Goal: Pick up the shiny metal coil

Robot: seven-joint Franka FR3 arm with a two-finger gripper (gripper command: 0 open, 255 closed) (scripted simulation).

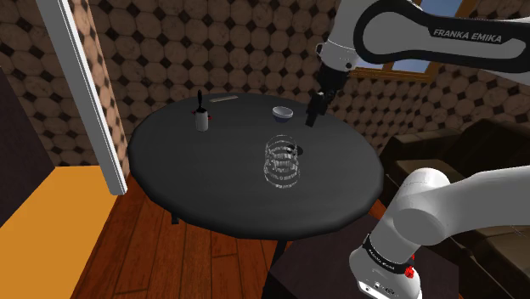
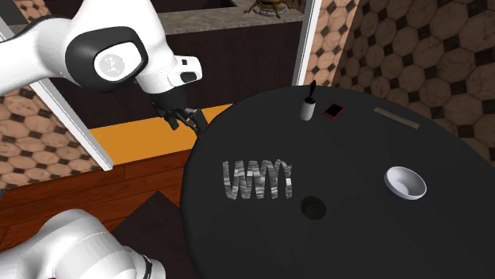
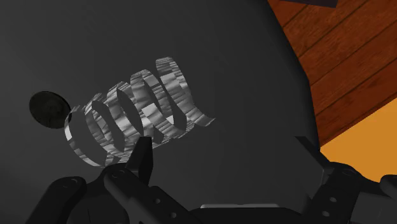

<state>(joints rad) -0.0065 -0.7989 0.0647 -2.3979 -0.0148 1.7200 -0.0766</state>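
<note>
The shiny metal coil [image 1: 283, 161] lies on its side near the middle of the round dark table [image 1: 212, 187]. In the second exterior view the coil [image 2: 256, 180] appears as a grey ribbon spiral. My black gripper [image 1: 312, 115] hangs in the air above the table, clear of the coil and up and to the right of it in the shoulder view. From the second exterior view the gripper [image 2: 186, 120] is over the table's far-left rim. In the wrist view the coil [image 3: 133, 111] lies ahead of one fingertip [image 3: 143, 153]. The fingers stand apart, holding nothing.
A white bowl [image 2: 405, 182], a small white bottle with a black top [image 2: 310, 107], a flat red-edged item [image 2: 335, 111], a thin strip [image 2: 397, 118] and a dark disc [image 2: 313, 208] share the table. A white post [image 1: 89, 93] stands on the wooden floor, and dark seating [image 1: 476, 161] beside the table.
</note>
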